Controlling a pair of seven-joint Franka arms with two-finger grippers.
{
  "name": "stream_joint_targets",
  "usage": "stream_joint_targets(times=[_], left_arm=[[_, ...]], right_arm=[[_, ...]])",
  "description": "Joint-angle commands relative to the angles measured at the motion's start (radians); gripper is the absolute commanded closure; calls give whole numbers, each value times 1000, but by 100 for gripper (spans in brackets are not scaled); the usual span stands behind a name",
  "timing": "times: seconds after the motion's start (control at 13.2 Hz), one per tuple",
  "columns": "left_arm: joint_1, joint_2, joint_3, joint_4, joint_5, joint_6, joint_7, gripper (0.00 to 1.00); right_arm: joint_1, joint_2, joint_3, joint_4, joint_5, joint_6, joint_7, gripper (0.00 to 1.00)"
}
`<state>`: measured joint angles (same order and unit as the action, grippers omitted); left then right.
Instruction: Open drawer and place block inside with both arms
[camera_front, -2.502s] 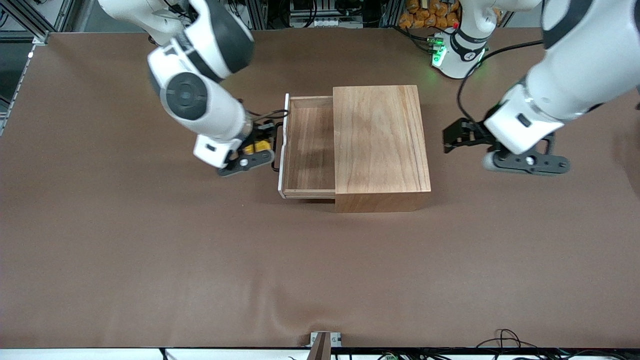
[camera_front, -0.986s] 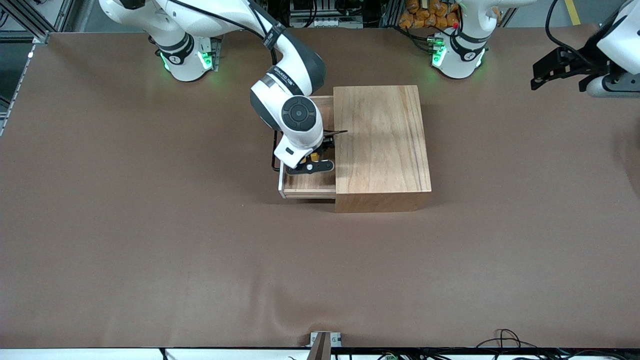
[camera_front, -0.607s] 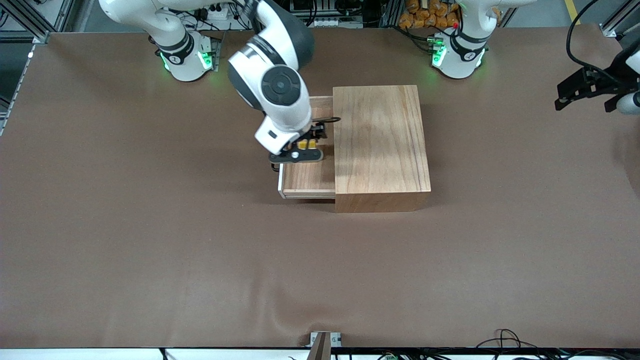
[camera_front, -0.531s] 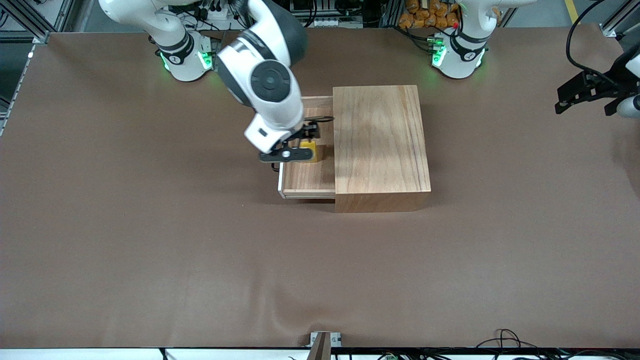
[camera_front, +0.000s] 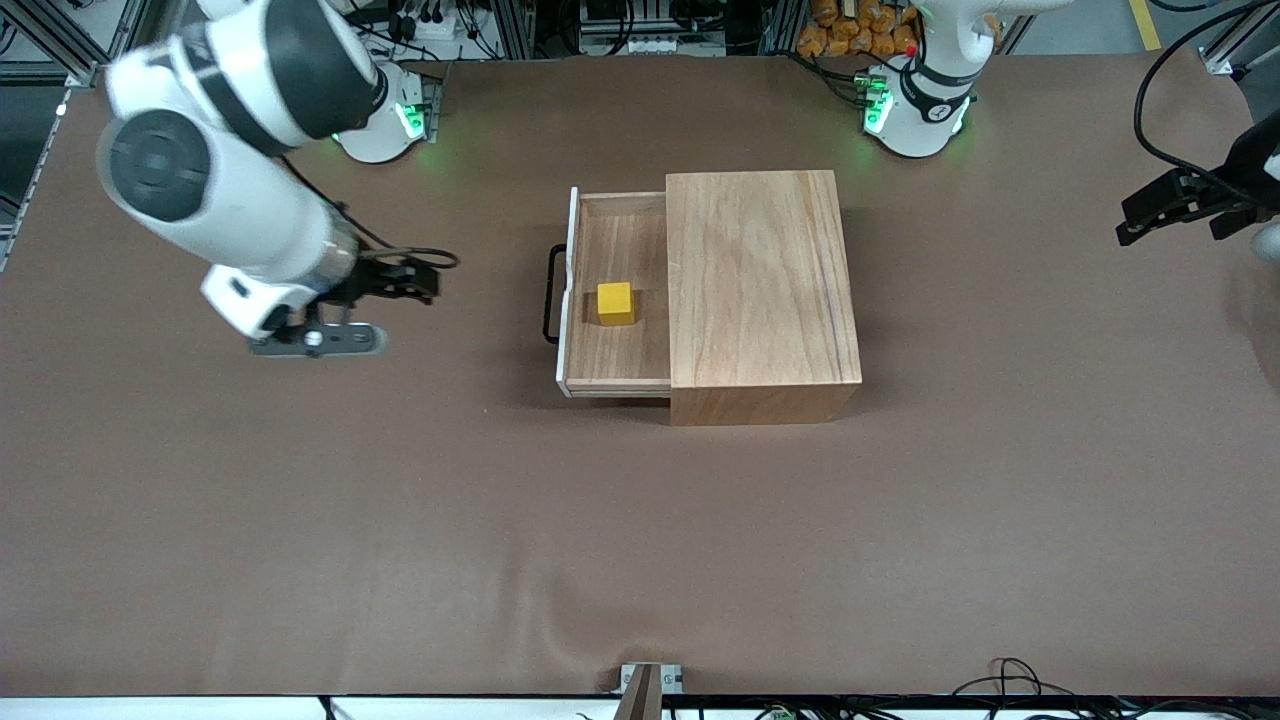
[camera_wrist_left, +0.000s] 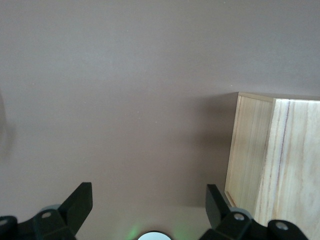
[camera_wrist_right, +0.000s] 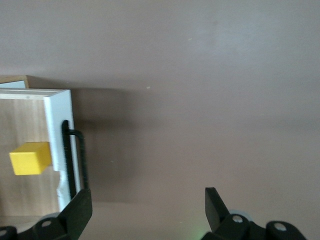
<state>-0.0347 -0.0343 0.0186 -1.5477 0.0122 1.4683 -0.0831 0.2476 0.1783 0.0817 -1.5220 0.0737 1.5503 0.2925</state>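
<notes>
The drawer (camera_front: 618, 345) stands pulled out of the wooden box (camera_front: 760, 290) toward the right arm's end, its black wire handle (camera_front: 549, 293) in front. The yellow block (camera_front: 615, 303) lies on the drawer floor, free of any gripper. My right gripper (camera_front: 415, 283) is open and empty over the bare table, off the drawer's front. In the right wrist view the block (camera_wrist_right: 30, 157), white front panel (camera_wrist_right: 60, 140) and handle (camera_wrist_right: 75, 155) show beside my open right gripper (camera_wrist_right: 147, 202). My left gripper (camera_front: 1150, 212) is open and empty over the table at the left arm's end, waiting.
The brown table mat (camera_front: 640, 540) spreads wide on the side nearer the front camera. The left wrist view shows the box's end wall (camera_wrist_left: 280, 160) and bare mat under my left gripper (camera_wrist_left: 147, 200). The green-lit arm bases (camera_front: 905, 100) stand along the table's edge farthest from the camera.
My right gripper let go of the block in the drawer, rose and drew away toward the right arm's end. The left arm has barely moved since half a second ago.
</notes>
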Motion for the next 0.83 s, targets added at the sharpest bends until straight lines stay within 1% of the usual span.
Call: stream_joint_targets(times=[0.0, 0.08, 0.15, 0.23, 0.3, 0.45, 0.61, 0.76], left_arm=[[1, -25, -6, -20, 15, 4, -27, 0], [1, -26, -8, -20, 15, 1, -33, 0], [1, -24, -6, -19, 15, 1, -20, 0], [2, -22, -6, -18, 12, 3, 5, 0], [2, -22, -6, -18, 11, 3, 38, 0], [2, -22, -6, -17, 9, 3, 40, 0], [2, -21, -6, -17, 8, 1, 57, 0], [2, -19, -6, -17, 8, 1, 68, 0]], right_arm=[[-98, -152, 21, -122, -8, 33, -119, 0], [-119, -172, 20, -118, -14, 33, -146, 0], [-132, -186, 20, -109, -50, 33, -191, 0], [-139, -195, 20, -93, -113, 31, -258, 0], [-151, -195, 16, -80, -139, 27, -298, 0], [-188, -197, 12, -50, -134, 4, -300, 0], [-197, -206, 10, -23, -127, -64, -299, 0], [-199, -250, 10, -35, -111, -76, -286, 0]])
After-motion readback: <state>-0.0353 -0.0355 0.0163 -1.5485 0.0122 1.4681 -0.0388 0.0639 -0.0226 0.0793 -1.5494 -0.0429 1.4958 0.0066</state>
